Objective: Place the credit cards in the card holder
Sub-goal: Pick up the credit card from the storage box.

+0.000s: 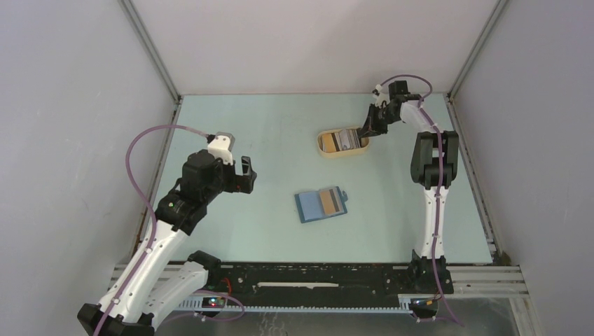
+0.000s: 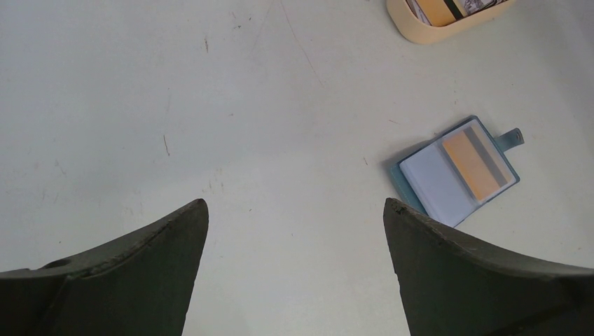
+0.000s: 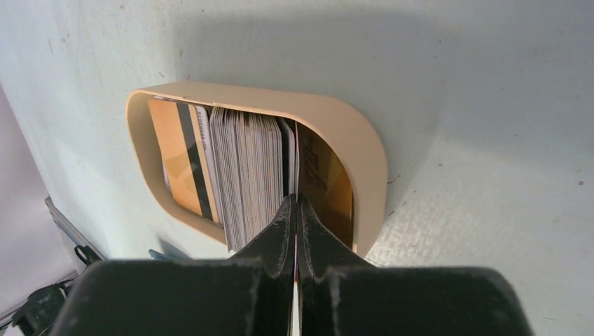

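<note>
The teal-blue card holder (image 1: 321, 204) lies open on the table's middle, with an orange card (image 1: 330, 201) in its right half. It also shows in the left wrist view (image 2: 429, 180) with that card (image 2: 471, 162). Several credit cards (image 1: 343, 139) stand on edge in the tan oval tray (image 1: 323, 150). My right gripper (image 1: 365, 131) reaches into the tray's right end. In the right wrist view it (image 3: 295, 203) is shut on the thin edge of one card (image 3: 296, 157) beside the stack (image 3: 249, 161). My left gripper (image 1: 246, 173) hovers open and empty left of the holder (image 2: 294, 203).
The tray's rim (image 3: 364, 161) curves close round my right fingertips. Grey walls close off the table on the left, the back and the right. The tray also shows at the top edge of the left wrist view (image 2: 420, 31).
</note>
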`<state>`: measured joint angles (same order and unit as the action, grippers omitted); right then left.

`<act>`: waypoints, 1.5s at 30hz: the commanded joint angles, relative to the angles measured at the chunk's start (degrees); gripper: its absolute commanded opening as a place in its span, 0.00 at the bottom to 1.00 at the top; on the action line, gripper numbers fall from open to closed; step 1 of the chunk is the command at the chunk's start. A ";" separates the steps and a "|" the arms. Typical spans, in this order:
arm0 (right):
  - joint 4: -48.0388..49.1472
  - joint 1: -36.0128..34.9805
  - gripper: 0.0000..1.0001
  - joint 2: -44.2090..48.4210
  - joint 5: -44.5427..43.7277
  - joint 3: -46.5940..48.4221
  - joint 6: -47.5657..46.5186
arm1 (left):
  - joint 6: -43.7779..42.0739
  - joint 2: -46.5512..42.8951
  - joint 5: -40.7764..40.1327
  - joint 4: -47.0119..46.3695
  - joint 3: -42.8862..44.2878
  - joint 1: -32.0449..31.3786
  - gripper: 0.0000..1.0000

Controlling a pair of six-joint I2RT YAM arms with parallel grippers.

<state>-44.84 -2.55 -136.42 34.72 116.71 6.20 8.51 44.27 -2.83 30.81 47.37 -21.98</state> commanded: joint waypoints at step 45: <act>4.03 -10.17 0.00 53.72 34.29 -51.85 -26.35 | 30.63 -9.78 25.74 -31.39 -19.84 -1.63 0.95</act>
<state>-43.68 -10.46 -87.70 63.40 72.60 -17.87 25.93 35.62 15.81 13.21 34.52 -21.87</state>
